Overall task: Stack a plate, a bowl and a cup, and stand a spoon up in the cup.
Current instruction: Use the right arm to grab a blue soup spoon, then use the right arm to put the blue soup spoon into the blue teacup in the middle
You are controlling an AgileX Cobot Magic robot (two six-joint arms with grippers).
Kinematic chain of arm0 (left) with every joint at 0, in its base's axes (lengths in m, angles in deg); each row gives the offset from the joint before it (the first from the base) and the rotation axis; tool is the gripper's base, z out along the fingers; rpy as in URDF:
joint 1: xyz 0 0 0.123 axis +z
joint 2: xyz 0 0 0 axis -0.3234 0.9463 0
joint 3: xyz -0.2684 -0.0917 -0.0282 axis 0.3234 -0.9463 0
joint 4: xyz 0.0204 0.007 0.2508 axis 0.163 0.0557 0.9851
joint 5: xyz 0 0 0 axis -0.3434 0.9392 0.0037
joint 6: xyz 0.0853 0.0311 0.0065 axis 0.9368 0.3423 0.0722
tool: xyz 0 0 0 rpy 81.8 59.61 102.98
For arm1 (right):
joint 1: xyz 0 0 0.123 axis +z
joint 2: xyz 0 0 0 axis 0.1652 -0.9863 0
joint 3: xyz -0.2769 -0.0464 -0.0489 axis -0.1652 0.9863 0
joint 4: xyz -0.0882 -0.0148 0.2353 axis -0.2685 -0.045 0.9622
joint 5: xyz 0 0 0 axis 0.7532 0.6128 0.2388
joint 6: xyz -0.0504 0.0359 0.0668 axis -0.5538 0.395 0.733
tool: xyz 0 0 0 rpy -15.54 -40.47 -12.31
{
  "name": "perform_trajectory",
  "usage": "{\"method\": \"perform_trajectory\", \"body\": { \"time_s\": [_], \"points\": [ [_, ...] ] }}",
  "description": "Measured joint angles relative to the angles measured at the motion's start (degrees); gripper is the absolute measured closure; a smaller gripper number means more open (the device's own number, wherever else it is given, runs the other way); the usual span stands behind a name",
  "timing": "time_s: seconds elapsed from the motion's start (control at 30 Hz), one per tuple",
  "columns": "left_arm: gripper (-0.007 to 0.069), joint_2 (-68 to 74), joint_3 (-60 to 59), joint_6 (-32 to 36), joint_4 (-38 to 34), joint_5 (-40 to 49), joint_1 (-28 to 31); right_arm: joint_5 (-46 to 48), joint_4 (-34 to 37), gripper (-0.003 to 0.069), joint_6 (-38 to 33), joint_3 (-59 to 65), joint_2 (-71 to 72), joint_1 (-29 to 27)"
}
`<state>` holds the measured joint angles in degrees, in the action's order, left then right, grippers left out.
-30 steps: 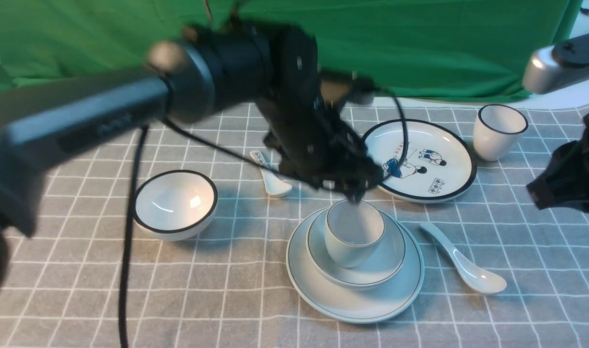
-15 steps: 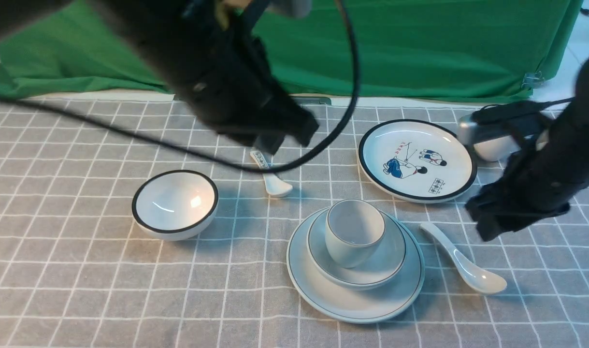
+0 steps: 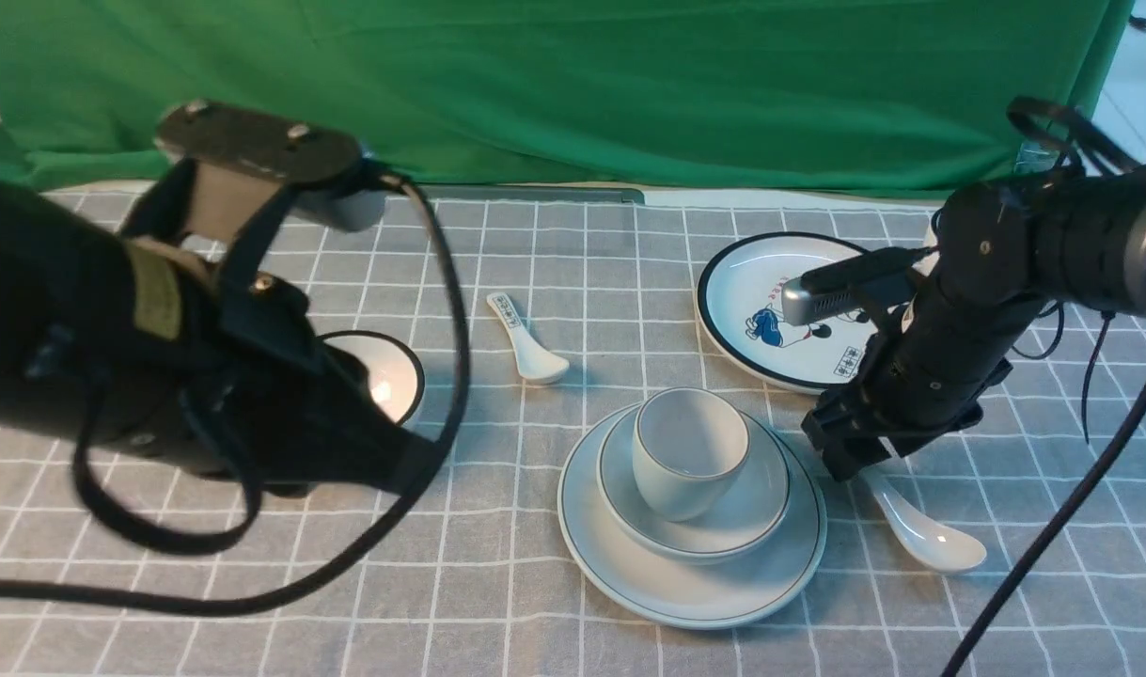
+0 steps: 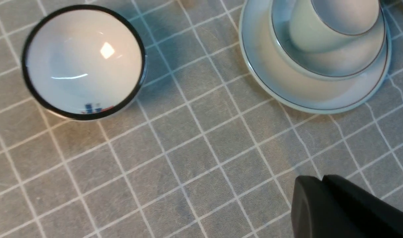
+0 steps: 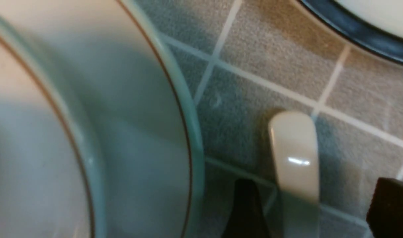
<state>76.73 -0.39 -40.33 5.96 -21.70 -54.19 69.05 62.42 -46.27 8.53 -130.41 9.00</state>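
The front camera sat on the robot's own side between its arms, raised and tilted down, facing forward across the checked worktop (image 3: 573,282) to the green backdrop (image 3: 629,85). It stood far enough back to take in the whole layout. The left wrist camera looked almost straight down from a moderate height, with the left tool (image 4: 320,185) at the frame's edge. It shared with the front view the black-rimmed bowl (image 4: 84,59) and the plate (image 4: 270,86). The right wrist camera hung very near the worktop, its picture blurred, and shared with the front view the plate's rim, the handle of the spoon (image 5: 294,155) and the edge of the cartoon plate (image 5: 363,33).
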Motion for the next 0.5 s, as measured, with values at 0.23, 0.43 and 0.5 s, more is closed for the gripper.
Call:
{"method": "perform_trajectory", "body": {
  "time_s": [0.23,0.43,0.5],
  "points": [
    [0.0616,-2.3,0.0,-1.4,1.7,0.0,0.0,-2.3,0.1,0.0442,-0.1,0.0,-1.1,0.0],
    [0.0616,-2.5,-0.1,-1.7,1.9,-0.1,0.0,-0.2,0.1,0.0477,-0.1,0.0,4.1,-0.1],
    [0.0616,-2.5,-0.1,-1.7,2.1,-0.4,0.0,0.5,0.1,0.0477,0.1,0.2,8.5,-0.1]
  ]
}}
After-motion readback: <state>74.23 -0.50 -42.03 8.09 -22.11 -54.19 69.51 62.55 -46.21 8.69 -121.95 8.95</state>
